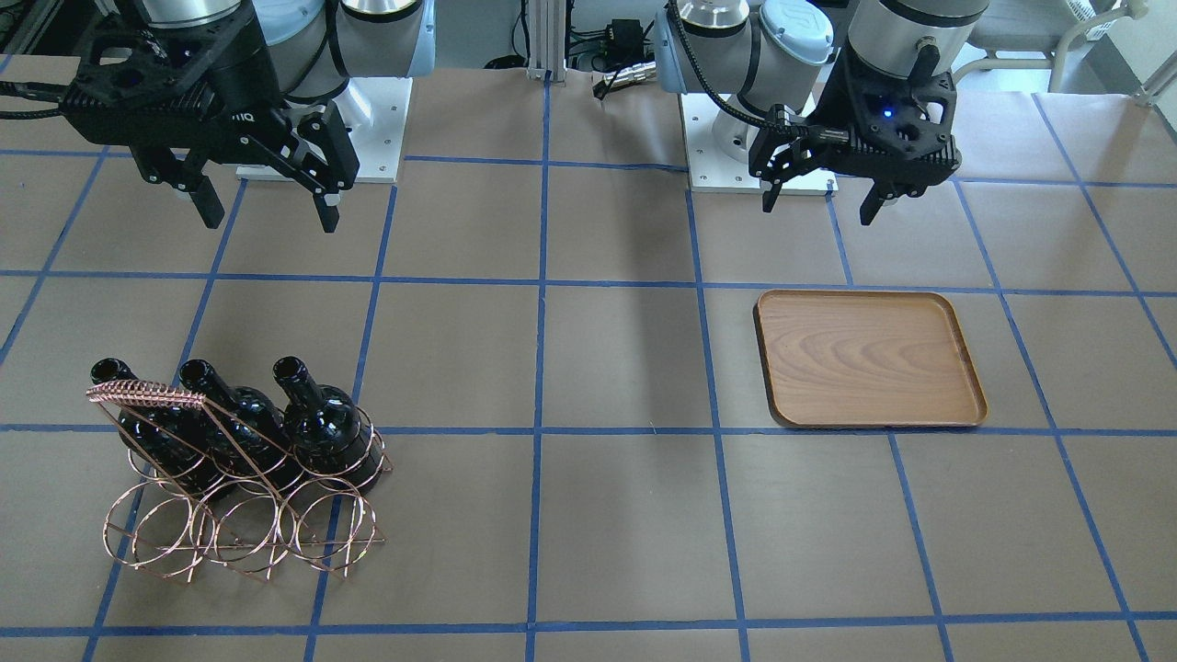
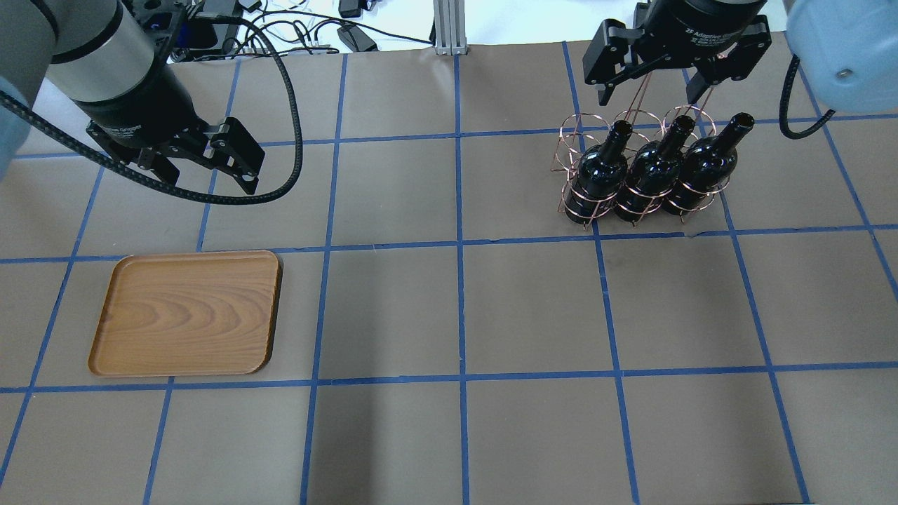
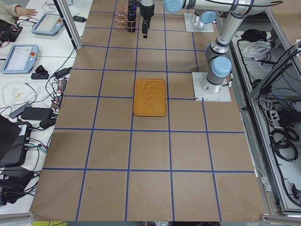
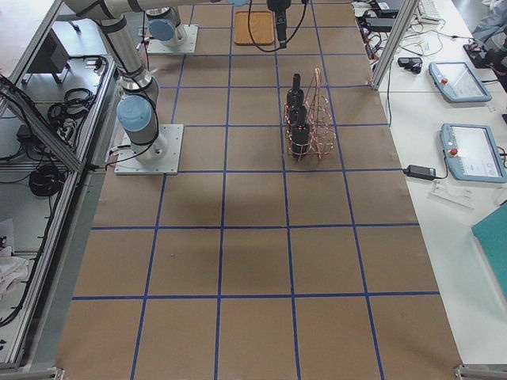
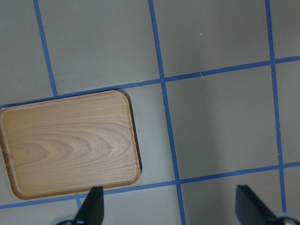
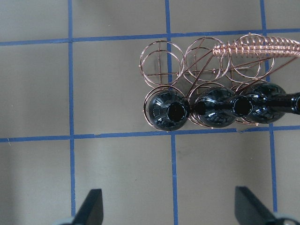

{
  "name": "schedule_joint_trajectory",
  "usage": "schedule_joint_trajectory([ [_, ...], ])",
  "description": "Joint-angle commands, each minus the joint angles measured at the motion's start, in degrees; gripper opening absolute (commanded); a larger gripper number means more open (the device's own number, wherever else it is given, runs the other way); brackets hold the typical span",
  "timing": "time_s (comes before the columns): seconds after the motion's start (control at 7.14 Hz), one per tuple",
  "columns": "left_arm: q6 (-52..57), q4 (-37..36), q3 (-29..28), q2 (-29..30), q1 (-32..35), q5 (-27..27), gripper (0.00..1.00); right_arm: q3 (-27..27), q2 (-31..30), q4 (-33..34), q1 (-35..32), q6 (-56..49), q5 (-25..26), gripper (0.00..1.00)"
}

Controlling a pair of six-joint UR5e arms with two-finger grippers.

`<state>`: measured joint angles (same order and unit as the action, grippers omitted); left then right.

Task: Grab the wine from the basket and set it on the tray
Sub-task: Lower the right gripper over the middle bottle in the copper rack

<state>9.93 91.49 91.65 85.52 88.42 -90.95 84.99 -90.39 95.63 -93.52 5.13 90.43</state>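
Note:
Three black wine bottles (image 2: 603,172) (image 2: 654,168) (image 2: 708,163) stand side by side in the copper wire basket (image 1: 147,395). My right gripper (image 2: 651,88) is open and empty, up above the table by the basket. In the right wrist view the bottle mouths (image 6: 176,111) and the coiled handle (image 6: 255,47) lie ahead of its fingertips (image 6: 91,206). The wooden tray (image 2: 186,312) lies empty on the table. My left gripper (image 2: 200,175) is open and empty above the table beyond the tray's far edge. The tray (image 5: 70,145) also shows in the left wrist view.
Brown paper with blue tape grid lines (image 2: 459,242) covers the table. The basket's second row of rings (image 6: 161,63) holds nothing. Both arm bases (image 1: 317,138) (image 1: 759,147) stand at the robot's side of the table. Tablets and cables (image 4: 463,150) lie on a side bench.

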Motion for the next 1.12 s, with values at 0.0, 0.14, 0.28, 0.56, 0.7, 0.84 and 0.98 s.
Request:
schedule_joint_trajectory([
  [0.0, 0.0, 0.0, 0.1, 0.0, -0.1, 0.0, 1.00, 0.1, 0.0, -0.1, 0.0, -0.3, -0.1, 1.00],
  [0.14, 0.0, 0.0, 0.1, 0.1, 0.0, 0.0, 1.00, 0.1, 0.0, -0.2, 0.0, -0.4, -0.1, 1.00],
  [0.28, 0.0, -0.1, 0.2, 0.4, 0.0, 0.2, 1.00, 0.3, -0.4, -0.4, 0.0, -0.6, 0.0, 1.00],
  [0.56, 0.0, -0.2, 0.1, 0.3, 0.0, 0.1, 1.00, 0.4, 0.0, -3.9, 0.8, -0.8, -0.3, 1.00],
  [0.7, 0.0, -0.3, 0.1, 0.3, 0.0, 0.2, 1.00, 0.4, 1.2, -3.4, 1.7, -2.1, 0.2, 1.00],
  [0.84, 0.0, -0.2, 0.2, 0.3, 0.0, 0.2, 1.00, 0.4, 2.7, -3.0, 4.3, -6.5, 0.0, 1.00],
  [0.98, 0.3, -0.2, 0.2, 0.5, 0.0, 0.1, 1.00, 0.4, 4.2, -2.3, 6.9, -11.1, -0.1, 0.96],
])
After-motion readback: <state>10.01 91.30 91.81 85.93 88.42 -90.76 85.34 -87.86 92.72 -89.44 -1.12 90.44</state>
